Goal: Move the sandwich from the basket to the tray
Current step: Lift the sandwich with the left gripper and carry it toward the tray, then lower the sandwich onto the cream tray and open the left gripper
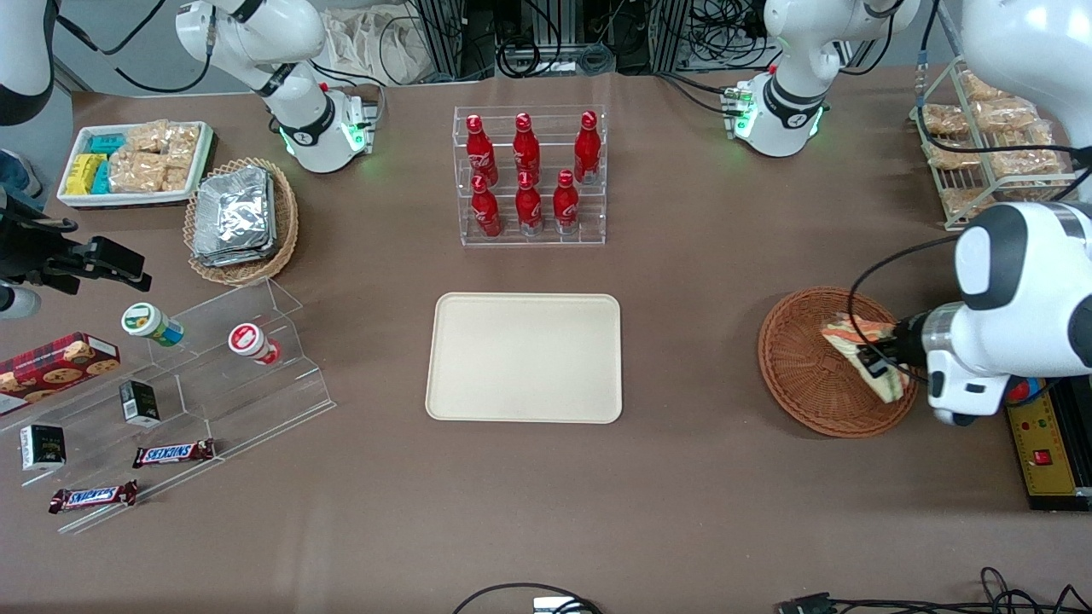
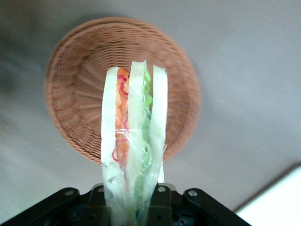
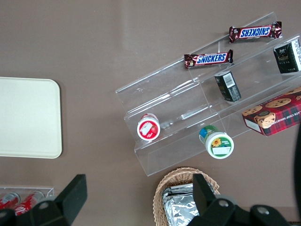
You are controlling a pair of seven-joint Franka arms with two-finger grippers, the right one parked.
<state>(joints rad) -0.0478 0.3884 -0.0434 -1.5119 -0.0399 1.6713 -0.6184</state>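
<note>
The sandwich [image 1: 856, 339], a clear-wrapped wedge of pale bread with orange-red and green filling, hangs over the round reddish-brown wicker basket [image 1: 802, 375] at the working arm's end of the table. My left gripper [image 1: 876, 362] is shut on it. In the left wrist view the sandwich [image 2: 134, 136] stands out from the gripper [image 2: 134, 209], lifted clear above the basket [image 2: 77, 94]. The cream tray [image 1: 525, 358] lies bare at the table's middle, toward the parked arm from the basket. One of its corners [image 2: 280, 202] shows in the left wrist view, and part of the tray [image 3: 28, 117] in the right wrist view.
A clear rack of red bottles [image 1: 531, 175] stands farther from the front camera than the tray. A stepped acrylic shelf with snacks [image 1: 196, 375], a tan basket of foil packets [image 1: 241, 220] and a white snack tray [image 1: 132, 162] are at the parked arm's end. A wire rack [image 1: 990, 145] and a yellow box [image 1: 1045, 443] flank the working arm.
</note>
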